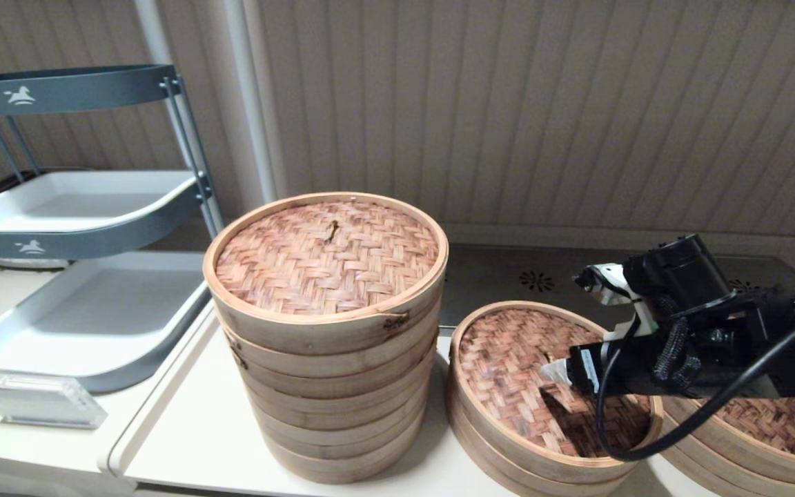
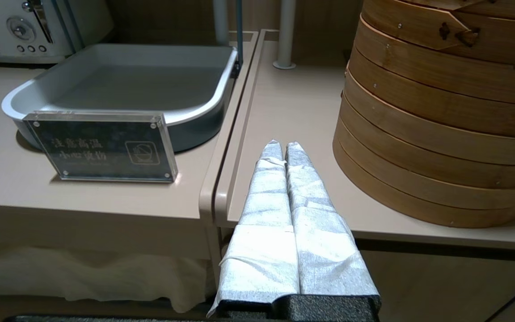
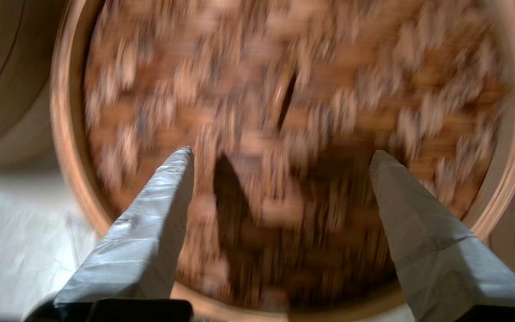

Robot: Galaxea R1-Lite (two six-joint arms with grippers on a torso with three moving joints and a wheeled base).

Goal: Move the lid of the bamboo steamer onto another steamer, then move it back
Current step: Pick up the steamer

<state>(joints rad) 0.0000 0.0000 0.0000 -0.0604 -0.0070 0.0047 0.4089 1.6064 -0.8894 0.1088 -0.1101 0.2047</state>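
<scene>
**A:** Starting nearest the robot, where is the left gripper [image 2: 284,145]?

**B:** Low at the table's front edge, on the near left of the tall steamer stack [image 2: 441,112]. Its wrapped fingers are pressed together on nothing. I'd call it parked.

**A:** And the bamboo steamer lid [image 1: 508,366]?

**B:** Just right of the stack, seated flat on a low steamer base almost touching the stack's foot. The right gripper [image 1: 556,373] hangs over it, spread wide and empty.

**A:** Which relation decides the grasp?

**B:** The knot handle [image 3: 286,100]. In the right wrist view it lies ahead of the gripper [image 3: 280,154], about centred between the two fingertips [image 3: 181,161]. It looks like a short strip, and its long axis runs across the line joining the fingers, so closing should pinch its thin sides. That view is smeared, so this is only a judgement. The gripper would need to go forward and down before closing.

**A:** So the right arm is clearly the nearer one. What's further right?

**B:** Another low steamer [image 1: 770,428] beyond the lid, well away from the stack. It shows a woven top and is partly hidden by the arm, so I can't tell if it's the destination.

**A:** And farthest back?

**B:** A grey tray rack [image 1: 80,207], behind and left of the stack.
</scene>
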